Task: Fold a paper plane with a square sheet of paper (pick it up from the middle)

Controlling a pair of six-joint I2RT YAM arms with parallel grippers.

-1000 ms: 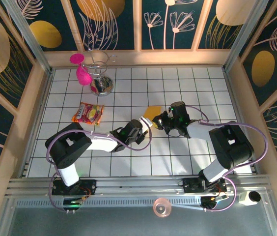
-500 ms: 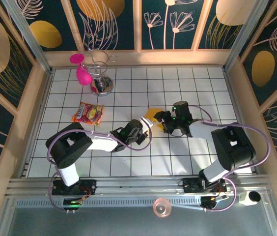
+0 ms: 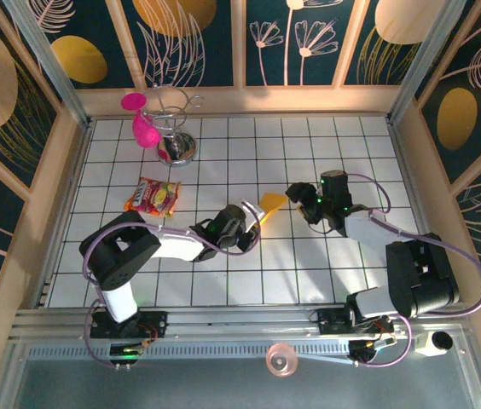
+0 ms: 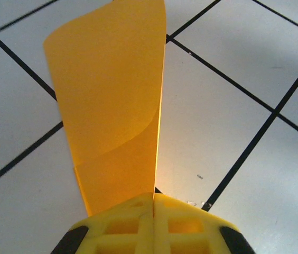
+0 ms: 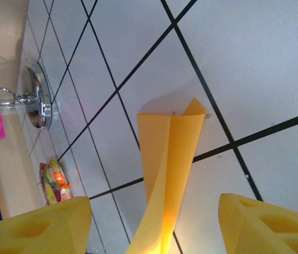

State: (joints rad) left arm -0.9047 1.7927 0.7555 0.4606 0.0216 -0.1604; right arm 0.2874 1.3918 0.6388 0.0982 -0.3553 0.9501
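The square sheet of paper (image 3: 271, 202), plain orange-yellow, is folded lengthwise into a narrow, paper plane-like shape near the table's middle. My left gripper (image 3: 255, 216) is shut on its near end. In the left wrist view the yellow fingers (image 4: 191, 225) meet at the gripper (image 4: 154, 200) and the paper (image 4: 112, 100) rises from them above the tiles. My right gripper (image 3: 297, 197) stands open just right of the paper's far end. In the right wrist view the folded paper (image 5: 170, 159) runs between the spread fingers (image 5: 43, 227) of the gripper (image 5: 157, 233), touching neither.
A red-and-yellow snack packet (image 3: 152, 197) (image 5: 54, 182) lies to the left. A chrome wire stand (image 3: 175, 145) (image 5: 35, 100) with pink pieces (image 3: 142, 128) is at the back left. Wooden walls (image 3: 53, 196) ring the tiled table (image 3: 343, 145). A pink roll (image 3: 281, 360) sits on the front rail.
My right gripper has opened, let go of the paper and drawn back to the right. My left gripper has closed on the paper's near end and holds it alone.
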